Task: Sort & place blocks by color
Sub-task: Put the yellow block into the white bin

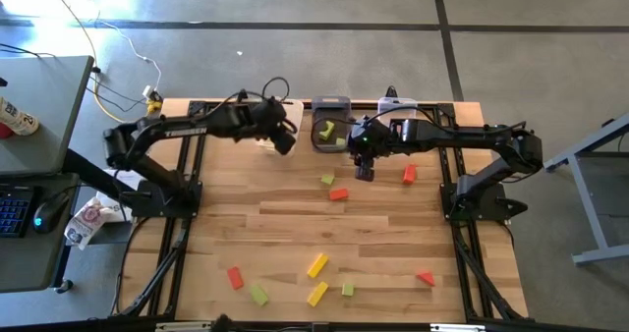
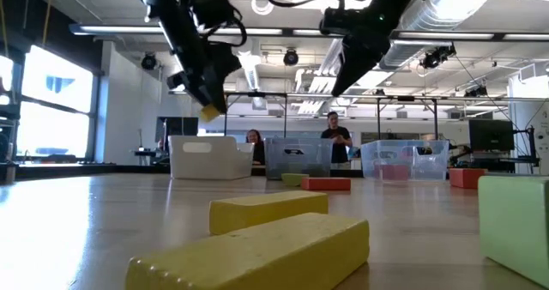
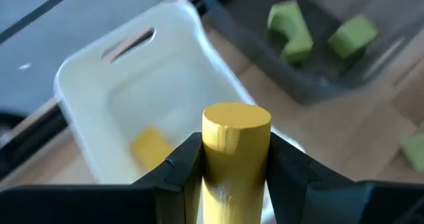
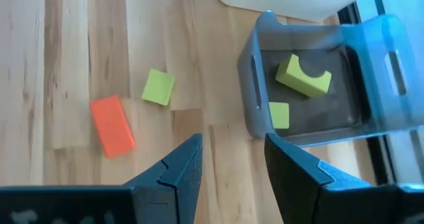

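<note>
Fingers of my left gripper (image 3: 228,177) clench a rigid, light, smooth-sided yellow wooden cylinder block (image 3: 235,154) by its sides, over the white plastic bin (image 3: 99,85). Further right, my right gripper (image 4: 232,171) hangs released beside the grey bin (image 4: 255,95).

Wooden desk (image 1: 393,234) with bins and scattered blocks

Three bins stand along the far edge: white bin (image 1: 280,108), grey bin (image 1: 331,107), clear bin (image 1: 397,106). Near them lie a green block (image 1: 327,179), a red block (image 1: 339,193) and another red block (image 1: 409,175); the near side carries yellow blocks (image 1: 316,264), green ones (image 1: 257,294) and red ones (image 1: 235,277).
</note>
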`<action>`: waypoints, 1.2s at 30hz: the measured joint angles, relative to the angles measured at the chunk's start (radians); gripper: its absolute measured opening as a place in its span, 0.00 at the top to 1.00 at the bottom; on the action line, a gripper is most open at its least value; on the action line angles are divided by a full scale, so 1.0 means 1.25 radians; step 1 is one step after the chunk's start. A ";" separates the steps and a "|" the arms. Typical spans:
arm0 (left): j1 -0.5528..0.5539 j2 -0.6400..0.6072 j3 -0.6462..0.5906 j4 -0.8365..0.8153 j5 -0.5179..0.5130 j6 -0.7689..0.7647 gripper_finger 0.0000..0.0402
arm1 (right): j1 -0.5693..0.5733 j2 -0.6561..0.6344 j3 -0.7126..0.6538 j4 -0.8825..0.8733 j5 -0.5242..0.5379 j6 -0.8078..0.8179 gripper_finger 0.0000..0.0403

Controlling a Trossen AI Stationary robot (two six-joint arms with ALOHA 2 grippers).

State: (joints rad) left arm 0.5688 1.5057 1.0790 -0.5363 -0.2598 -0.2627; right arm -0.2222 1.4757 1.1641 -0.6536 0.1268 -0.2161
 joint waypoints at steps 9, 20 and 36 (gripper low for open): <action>0.145 0.080 0.005 0.063 0.216 0.073 0.73 | 0.000 0.000 0.000 -0.048 -0.004 0.047 0.63; 0.179 0.083 0.005 0.033 0.260 0.072 0.72 | 0.024 0.000 0.000 -0.191 -0.030 0.273 0.63; 0.179 0.084 0.006 -0.014 0.172 0.103 0.62 | 0.203 0.000 0.000 -0.261 -0.117 0.573 0.63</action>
State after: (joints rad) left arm 0.7922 1.6104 1.0863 -0.5541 -0.0452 -0.1334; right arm 0.0318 1.4757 1.1641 -0.9800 -0.0188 0.5004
